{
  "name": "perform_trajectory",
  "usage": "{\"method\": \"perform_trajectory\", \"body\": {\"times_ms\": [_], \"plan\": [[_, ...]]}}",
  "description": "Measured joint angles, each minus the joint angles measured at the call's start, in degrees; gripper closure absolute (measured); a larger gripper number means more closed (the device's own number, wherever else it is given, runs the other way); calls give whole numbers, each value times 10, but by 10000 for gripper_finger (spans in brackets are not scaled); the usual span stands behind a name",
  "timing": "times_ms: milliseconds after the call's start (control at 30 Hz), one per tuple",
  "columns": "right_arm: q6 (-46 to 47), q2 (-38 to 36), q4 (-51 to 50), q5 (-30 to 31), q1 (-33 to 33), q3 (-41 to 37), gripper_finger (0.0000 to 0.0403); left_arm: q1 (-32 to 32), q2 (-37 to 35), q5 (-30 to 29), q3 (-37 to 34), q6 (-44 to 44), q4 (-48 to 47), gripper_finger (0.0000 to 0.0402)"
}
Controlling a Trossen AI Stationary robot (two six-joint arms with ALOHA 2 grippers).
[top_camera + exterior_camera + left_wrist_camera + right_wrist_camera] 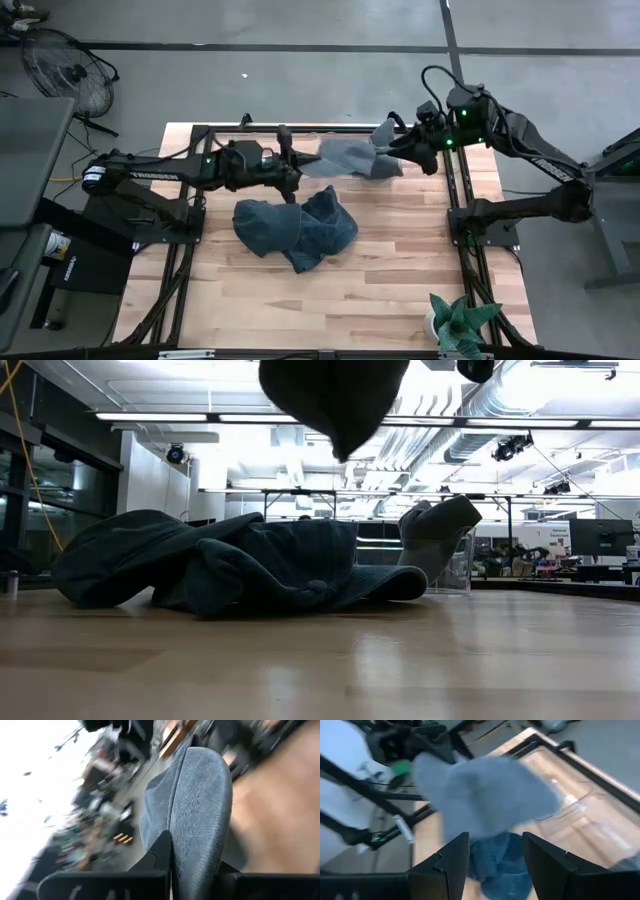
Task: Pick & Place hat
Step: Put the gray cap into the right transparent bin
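A grey hat [345, 158] is held above the far middle of the table, and in the low view it shows as a dark hanging shape [335, 400]. My left gripper [298, 172] is shut on its left end. My right gripper [405, 150] is open at the hat's right end. In the right wrist view the hat [480, 795] sits just beyond the spread fingers [495, 845], and I cannot tell whether they touch. A pile of dark blue hats [295, 230] lies on the table under and nearer than the grey one. My left gripper pinches a rounded edge of the grey hat [195, 835] between its two fingers [160, 850], coming level from the table's left. The hat is lifted clear of the table and stretches away from the fingers toward the right arm.
A clear plastic box [580, 805] stands at the far middle of the table, also seen in the low view [458, 572]. A potted plant [455, 325] sits at the near right corner. Bare wood [400, 280] lies near and right of the blue pile.
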Motion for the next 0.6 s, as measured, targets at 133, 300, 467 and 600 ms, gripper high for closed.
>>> {"method": "perform_trajectory", "body": {"times_ms": [133, 300, 467, 600], "plan": [[3, 6, 0, -90, -45, 0, 226, -26, 0, -107, 0, 97, 0, 398], [29, 25, 25, -186, -85, 0, 226, -29, 0, -107, 0, 159, 0, 397], [83, 64, 88, -262, -107, 0, 226, -29, 9, -106, 0, 254, 5, 395], [125, 103, 135, -303, -127, 0, 226, -29, 16, -109, -1, 316, -3, 398]]}}
